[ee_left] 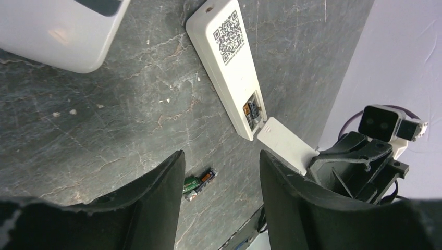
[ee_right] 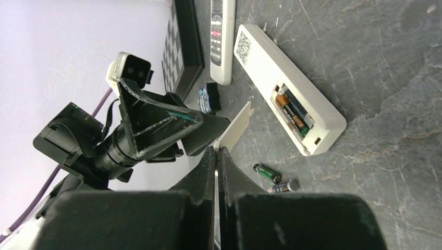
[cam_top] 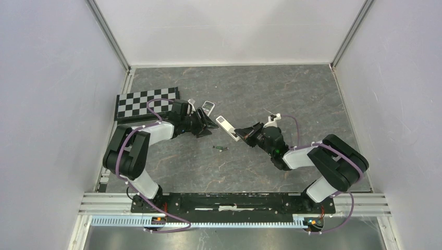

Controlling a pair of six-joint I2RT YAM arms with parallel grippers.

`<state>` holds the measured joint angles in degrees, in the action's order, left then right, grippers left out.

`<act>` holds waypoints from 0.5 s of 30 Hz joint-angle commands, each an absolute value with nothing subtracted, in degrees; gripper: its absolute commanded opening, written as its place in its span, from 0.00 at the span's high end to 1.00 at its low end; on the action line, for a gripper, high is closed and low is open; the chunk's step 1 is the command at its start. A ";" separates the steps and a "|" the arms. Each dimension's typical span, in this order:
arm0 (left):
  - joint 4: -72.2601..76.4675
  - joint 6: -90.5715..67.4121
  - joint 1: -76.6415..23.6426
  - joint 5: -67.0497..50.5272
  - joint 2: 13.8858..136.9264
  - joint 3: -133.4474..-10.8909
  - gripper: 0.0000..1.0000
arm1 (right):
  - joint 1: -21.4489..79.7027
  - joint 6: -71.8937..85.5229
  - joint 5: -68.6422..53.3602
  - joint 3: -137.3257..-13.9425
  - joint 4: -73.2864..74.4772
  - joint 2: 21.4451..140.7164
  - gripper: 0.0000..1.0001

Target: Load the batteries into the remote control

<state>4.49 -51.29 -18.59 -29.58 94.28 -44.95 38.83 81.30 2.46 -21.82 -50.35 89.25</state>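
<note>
Batteries (ee_right: 267, 171): two slim dark cylinders loose beside one white plastic remote (ee_right: 260, 62), compartment open; second buttoned remote (ee_right: 221, 36) beyond; left gripper (ee_left: 221, 159) wide, empty; right gripper (ee_right: 215, 152) pinching white cover plate (ee_right: 235, 125).

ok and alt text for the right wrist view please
The right end effector, shut on a thin white battery cover, hovers near a white remote lying with its battery bay open. Two loose batteries lie on the grey table nearby.

Lab cell: checkerboard target (cam_top: 147, 103), panel walls (cam_top: 229, 31)
</note>
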 commanded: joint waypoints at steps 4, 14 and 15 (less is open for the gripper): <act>7.78 -50.45 -18.48 -33.01 96.51 -47.52 0.42 | 38.08 83.01 4.66 -24.08 -54.71 91.78 1.00; 8.70 -51.77 -18.52 -34.19 97.65 -47.47 0.44 | 35.59 85.32 2.96 -23.76 -57.59 94.68 1.00; 8.70 -51.84 -18.53 -34.24 97.67 -47.46 0.44 | 35.49 85.55 2.57 -23.98 -57.57 95.01 1.00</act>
